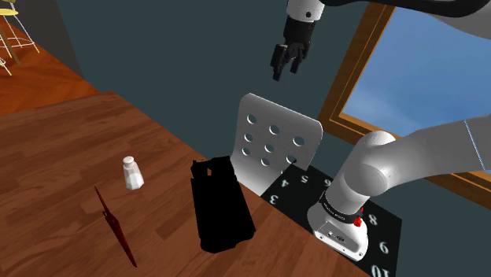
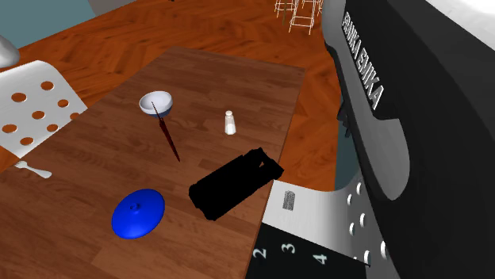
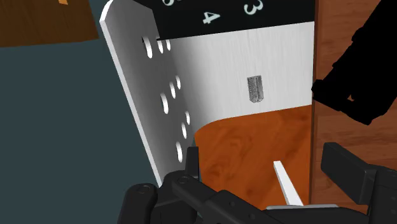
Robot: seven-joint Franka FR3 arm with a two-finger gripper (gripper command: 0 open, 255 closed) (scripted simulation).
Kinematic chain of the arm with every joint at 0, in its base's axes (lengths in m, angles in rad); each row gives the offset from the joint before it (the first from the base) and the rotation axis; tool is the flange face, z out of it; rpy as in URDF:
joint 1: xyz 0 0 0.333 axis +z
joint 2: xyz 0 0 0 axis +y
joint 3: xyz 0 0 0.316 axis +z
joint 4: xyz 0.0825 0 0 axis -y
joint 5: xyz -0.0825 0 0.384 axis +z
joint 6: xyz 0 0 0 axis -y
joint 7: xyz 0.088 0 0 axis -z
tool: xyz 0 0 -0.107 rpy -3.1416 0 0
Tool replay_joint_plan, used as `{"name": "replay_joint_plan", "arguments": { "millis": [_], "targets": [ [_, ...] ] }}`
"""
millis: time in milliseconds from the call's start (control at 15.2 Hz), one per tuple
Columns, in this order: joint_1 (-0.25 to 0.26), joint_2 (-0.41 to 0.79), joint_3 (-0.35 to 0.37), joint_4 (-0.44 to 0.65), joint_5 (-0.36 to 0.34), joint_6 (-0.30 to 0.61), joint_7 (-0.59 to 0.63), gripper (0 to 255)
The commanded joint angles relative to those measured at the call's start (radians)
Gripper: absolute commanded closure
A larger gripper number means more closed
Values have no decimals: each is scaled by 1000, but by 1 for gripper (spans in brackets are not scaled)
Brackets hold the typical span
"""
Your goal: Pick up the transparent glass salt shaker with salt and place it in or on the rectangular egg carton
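The salt shaker stands upright on the wooden tabletop, a small pale bottle with a whitish cap, and nothing touches it. Toward the shoulder view's right lies the egg carton, drawn as a flat black slab, near the shaker but apart from it. On the shaker's other side lies a thin dark red utensil. Farther out in the second exterior view, a white bowl, a blue lid and a pale spoon rest on the same tabletop. A white perforated chair stands at the table's edge.

The shaker is narrow for its height, so an off-centre descent would likely knock it over and send it rolling. The chair's back rises on the side away from the table. Set down tilted on the carton, the shaker could topple off.

The gripper hangs high above the chair, well apart from the shaker and pointing downward. Its fingers are spread and hold nothing. The wrist view looks down on the chair seat, with the carton's edge to one side. The arm arches up from its base.
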Motion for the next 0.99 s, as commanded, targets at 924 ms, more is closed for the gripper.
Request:
{"name": "replay_joint_plan", "arguments": {
  "millis": [924],
  "targets": [
    [44, 345, 221, 80, 146, 175, 338, 0]
  ]
}}
